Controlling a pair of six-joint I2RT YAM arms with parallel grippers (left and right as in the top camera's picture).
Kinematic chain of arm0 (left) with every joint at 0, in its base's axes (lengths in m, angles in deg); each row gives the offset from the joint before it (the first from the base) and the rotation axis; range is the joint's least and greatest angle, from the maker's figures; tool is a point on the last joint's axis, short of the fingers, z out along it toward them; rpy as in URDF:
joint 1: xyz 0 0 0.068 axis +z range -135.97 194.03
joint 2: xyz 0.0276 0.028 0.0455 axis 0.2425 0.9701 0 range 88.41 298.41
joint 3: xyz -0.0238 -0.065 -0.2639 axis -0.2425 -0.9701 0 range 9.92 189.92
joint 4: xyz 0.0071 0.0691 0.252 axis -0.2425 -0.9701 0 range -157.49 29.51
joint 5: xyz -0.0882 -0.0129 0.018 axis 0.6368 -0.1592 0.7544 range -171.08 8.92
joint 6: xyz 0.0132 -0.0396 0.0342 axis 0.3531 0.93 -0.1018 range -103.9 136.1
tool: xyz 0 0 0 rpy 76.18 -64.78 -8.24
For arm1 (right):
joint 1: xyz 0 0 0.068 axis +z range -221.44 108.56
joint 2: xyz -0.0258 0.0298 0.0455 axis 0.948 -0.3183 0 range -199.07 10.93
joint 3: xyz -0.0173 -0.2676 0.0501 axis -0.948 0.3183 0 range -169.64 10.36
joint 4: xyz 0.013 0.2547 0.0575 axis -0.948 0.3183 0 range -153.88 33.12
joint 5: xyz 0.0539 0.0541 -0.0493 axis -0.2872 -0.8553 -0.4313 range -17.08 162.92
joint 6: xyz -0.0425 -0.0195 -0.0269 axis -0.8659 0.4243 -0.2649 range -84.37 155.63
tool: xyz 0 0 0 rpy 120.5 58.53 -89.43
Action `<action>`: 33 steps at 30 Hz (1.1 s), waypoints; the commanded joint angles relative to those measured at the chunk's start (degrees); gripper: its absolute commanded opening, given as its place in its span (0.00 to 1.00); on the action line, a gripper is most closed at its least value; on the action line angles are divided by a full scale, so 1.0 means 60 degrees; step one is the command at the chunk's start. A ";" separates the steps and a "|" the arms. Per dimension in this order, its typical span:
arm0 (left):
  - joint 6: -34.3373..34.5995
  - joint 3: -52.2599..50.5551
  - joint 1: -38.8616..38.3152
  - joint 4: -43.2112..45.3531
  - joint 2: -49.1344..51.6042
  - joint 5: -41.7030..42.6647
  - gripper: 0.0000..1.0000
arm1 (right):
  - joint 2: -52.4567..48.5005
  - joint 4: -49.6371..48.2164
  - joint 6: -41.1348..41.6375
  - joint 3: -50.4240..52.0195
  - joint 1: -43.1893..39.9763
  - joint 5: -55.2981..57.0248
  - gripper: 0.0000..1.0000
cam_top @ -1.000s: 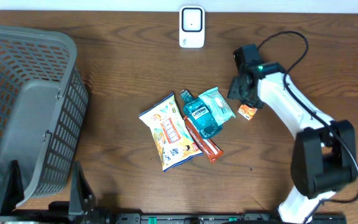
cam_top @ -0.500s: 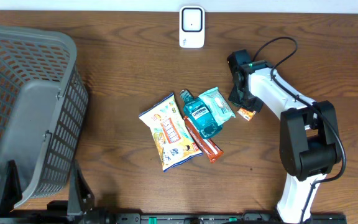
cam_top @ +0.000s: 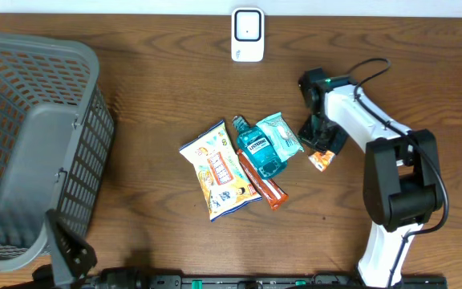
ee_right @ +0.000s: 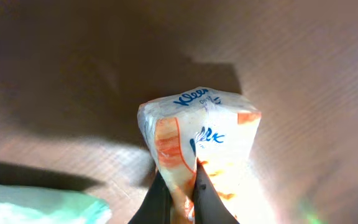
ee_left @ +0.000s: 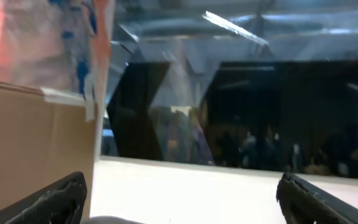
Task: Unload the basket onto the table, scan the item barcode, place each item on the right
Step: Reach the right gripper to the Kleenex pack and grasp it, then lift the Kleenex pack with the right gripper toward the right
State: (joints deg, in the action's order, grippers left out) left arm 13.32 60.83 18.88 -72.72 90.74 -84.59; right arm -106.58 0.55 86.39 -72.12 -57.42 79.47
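Overhead, a grey basket is seen at the left edge. The left gripper is shown in its own wrist view with fingers spread wide and nothing between them. At the middle, a snack bag, a mouthwash bottle and a teal packet lie touching one another. The white scanner is set well apart at the far edge. Just right of the pile, the tissue pack is pinched at one narrow end by the right gripper, whose fingers are closed on it. Whether the pack is clear of the table cannot be told.

The pack is judged light, soft and easily crumpled, and its glossy film is likely slippery. A hold across the fuller body would be expected to twist less than one at the end. No barcode can be made out. The table is brown, matte wood grain. Beyond it, a cardboard box and dark, blurred glass are seen.
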 commanded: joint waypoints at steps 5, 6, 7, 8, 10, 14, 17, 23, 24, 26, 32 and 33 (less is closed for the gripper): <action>0.0131 -0.0018 0.0047 0.0204 -0.0087 -0.0353 0.98 | 0.0182 0.1049 0.0674 -0.0729 -0.1173 -0.0321 0.01; 0.0131 -0.0018 0.0047 0.0211 -0.0087 -0.0353 0.98 | 0.0321 0.1086 0.0685 -0.0758 -0.1468 -0.0310 0.01; 0.0131 -0.0018 0.0047 0.0215 -0.0087 -0.0357 0.98 | 0.0448 0.1082 0.0692 -0.0758 -0.1745 -0.0219 0.01; 0.0131 -0.0018 0.0047 0.0215 -0.0087 -0.0357 0.98 | 0.0586 0.1071 0.0812 -0.0758 -0.2044 0.0004 0.01; 0.0131 -0.0018 0.0047 0.0204 -0.0087 -0.0357 0.98 | 0.0856 0.1009 0.1089 -0.0758 -0.2667 0.0765 0.01; 0.0127 -0.0022 0.0047 0.0200 -0.0087 -0.0357 0.98 | 0.1268 0.0393 0.1107 -0.0758 -0.4087 0.3071 0.01; 0.0131 -0.0022 0.0047 0.0124 -0.0087 -0.0353 0.98 | 0.1184 -0.0714 0.0892 -0.0710 -0.5042 0.4652 0.01; 0.0131 -0.0022 0.0047 -0.0164 -0.0091 -0.0353 0.98 | 0.0667 -0.3282 -0.1665 -0.0645 -0.6685 0.5475 0.01; 0.0131 -0.0022 0.0047 -0.0208 -0.0087 -0.0350 0.98 | 0.0583 -0.3537 -0.2084 -0.0645 -0.6918 0.5435 0.01; 0.0131 -0.0022 0.0047 -0.0386 -0.0087 -0.0350 0.98 | 0.0404 -0.3996 -0.2645 -0.0645 -0.7380 0.5428 0.01; 0.1472 -0.0160 0.0029 -0.1253 -0.0047 0.0000 0.98 | 0.0062 -0.4852 -0.2976 -0.0645 -0.8681 0.4980 0.12; 0.1610 -0.0211 0.0029 -0.1359 -0.0036 0.0270 0.98 | 0.0066 -0.4892 -0.2973 -0.0645 -0.8867 0.4714 0.14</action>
State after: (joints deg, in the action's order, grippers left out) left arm 17.49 60.51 18.85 -80.04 90.71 -85.64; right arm -105.73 -28.28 71.44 -75.81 -107.99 108.74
